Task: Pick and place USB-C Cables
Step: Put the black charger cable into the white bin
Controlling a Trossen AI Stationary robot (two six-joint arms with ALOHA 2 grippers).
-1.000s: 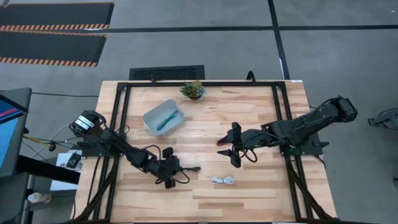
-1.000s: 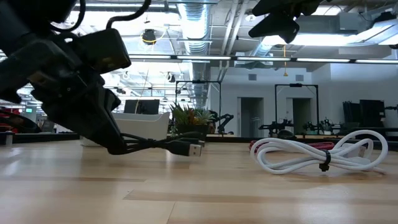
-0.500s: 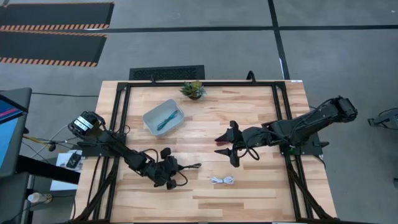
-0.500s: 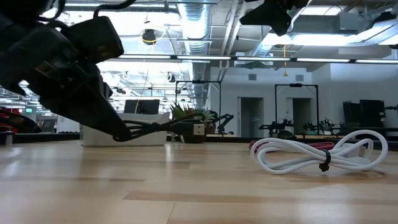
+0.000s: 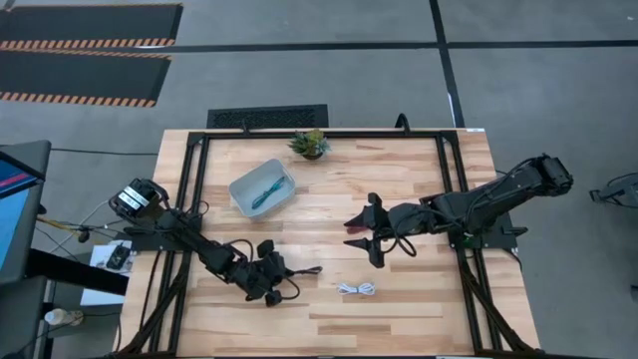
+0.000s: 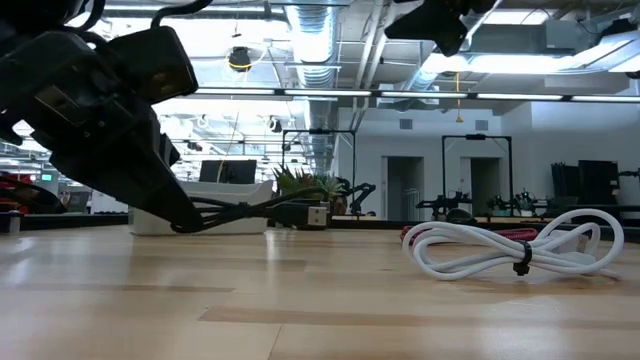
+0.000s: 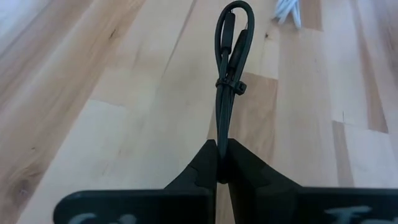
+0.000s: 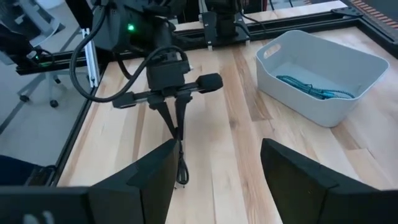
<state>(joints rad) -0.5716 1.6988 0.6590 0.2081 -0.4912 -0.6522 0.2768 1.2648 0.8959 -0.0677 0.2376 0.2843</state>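
Low view: pale wood table, seemingly industrial hall behind.

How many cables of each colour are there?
Teal cable, in the light grey bin: 1
Black cable, held by the left gripper: 1
White cable, on the table: 1
Maroon cable, mostly hidden behind the white one: 1
Total: 4

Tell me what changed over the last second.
The left gripper, shut on the black cable, lifted it clear of the table. The right gripper, open, shifted slightly toward the table's middle. The white cable, the maroon cable and the teal cable in the bin stayed put.
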